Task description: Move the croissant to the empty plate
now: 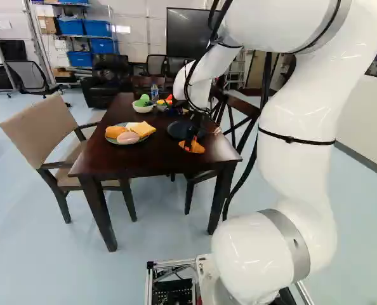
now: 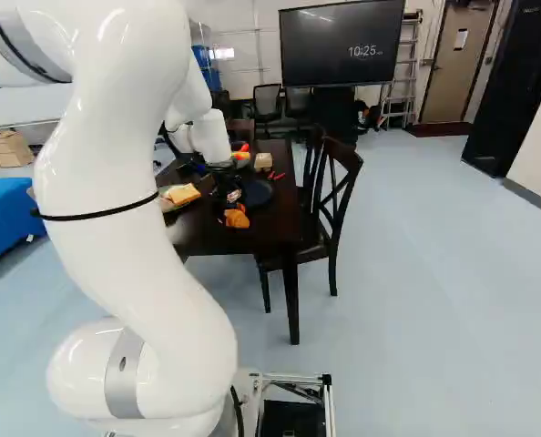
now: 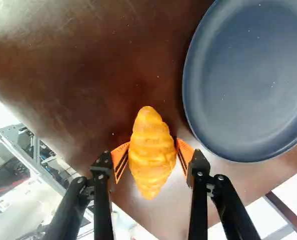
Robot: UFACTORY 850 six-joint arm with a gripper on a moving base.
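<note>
Croissant sat lengthwise between orange pads of gripper, both touching its sides; fingers partly spread, clasping it near dark plate.

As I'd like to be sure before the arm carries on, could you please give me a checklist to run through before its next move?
1. Gripper closed on the croissant, pads meeting both sides: ok.
2. Croissant lifted off the table: cannot tell.
3. Dark plate free of food: ok.
4. Croissant over the dark plate: not ok, it is beside it.
5. Food-laden plate standing apart from the dark plate: ok.
</note>
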